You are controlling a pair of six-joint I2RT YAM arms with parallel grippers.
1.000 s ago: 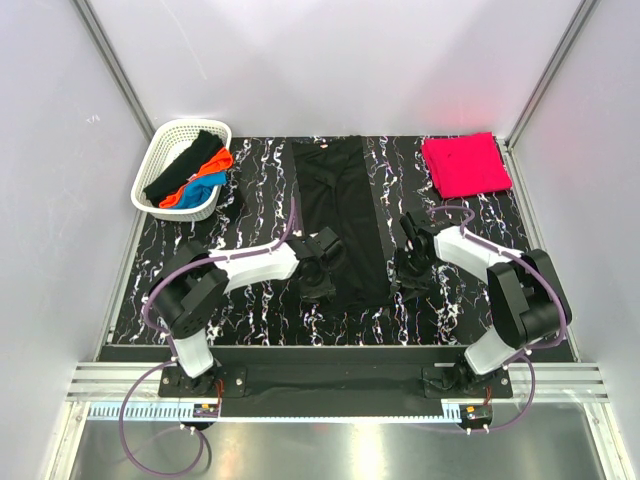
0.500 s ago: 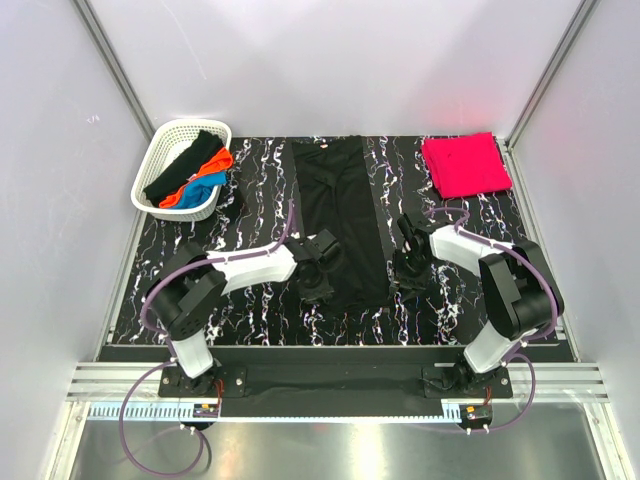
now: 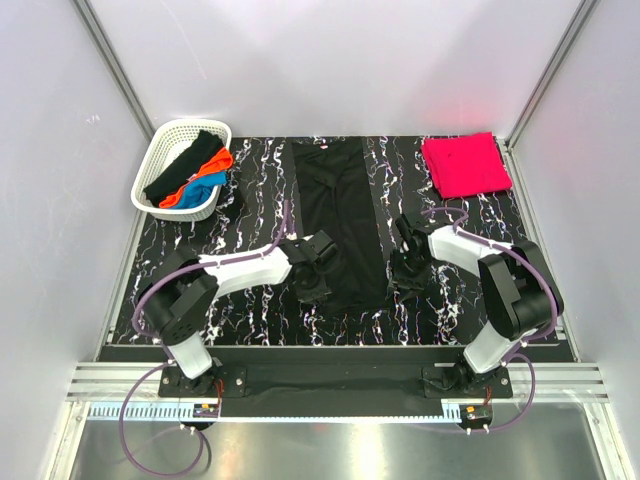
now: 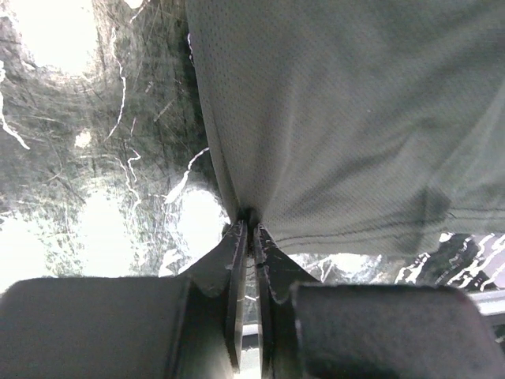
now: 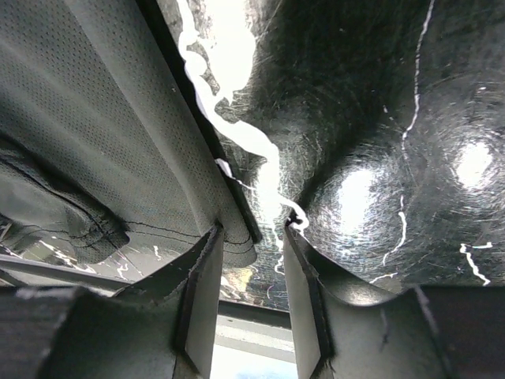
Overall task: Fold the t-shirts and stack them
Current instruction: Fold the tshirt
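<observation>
The long black shirt (image 3: 340,215) lies flat in the middle of the table (image 3: 250,200). The left claw (image 4: 246,215) pinches its near corner, jaws tight on the cloth. The right claw (image 5: 251,237) sits at the opposite edge, jaws apart, with the hem loose between them.

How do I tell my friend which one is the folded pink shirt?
Start at the black marbled table. In its far right corner, opposite the white basket, lies the pink shirt: a neat bright square, alone, while the long black shirt stretches down the middle.
</observation>
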